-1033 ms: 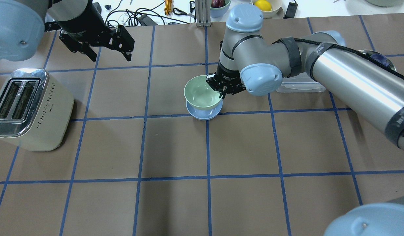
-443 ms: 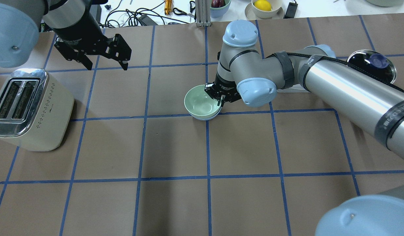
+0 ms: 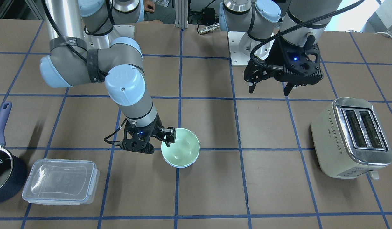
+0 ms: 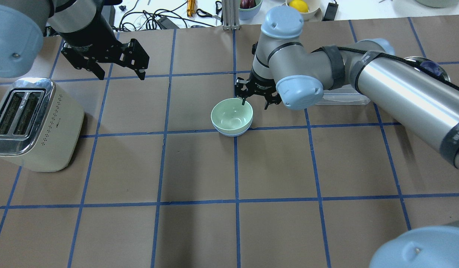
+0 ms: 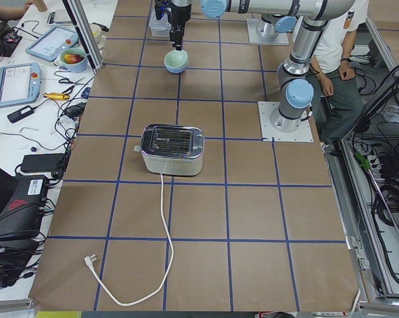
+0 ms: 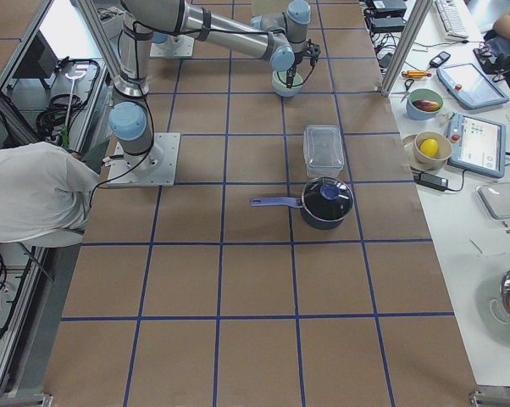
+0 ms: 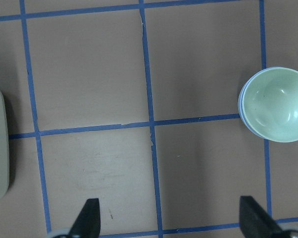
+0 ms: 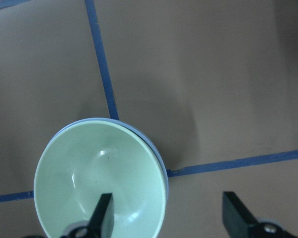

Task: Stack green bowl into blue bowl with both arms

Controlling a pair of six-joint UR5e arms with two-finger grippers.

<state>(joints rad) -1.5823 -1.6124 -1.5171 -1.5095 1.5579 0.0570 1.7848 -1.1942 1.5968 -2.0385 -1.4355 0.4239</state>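
Note:
The pale green bowl sits nested inside the pale blue bowl, of which only a thin rim shows. The stack stands on the brown table near its middle, on a blue tape line. My right gripper is open and just above the stack's far right rim. One finger hangs over the green bowl and the other is outside it, holding nothing. The right wrist view shows the green bowl in the blue rim between open fingers. My left gripper is open and empty, high at the far left. The stack also shows in the front view.
A cream toaster stands at the left edge. A clear lidded container and a dark navy saucepan lie on the right arm's side. Clutter and cables lie beyond the table's far edge.
The right gripper lowered the green bowl into the blue bowl, opened and drew up and back from it. The left gripper barely shifted.

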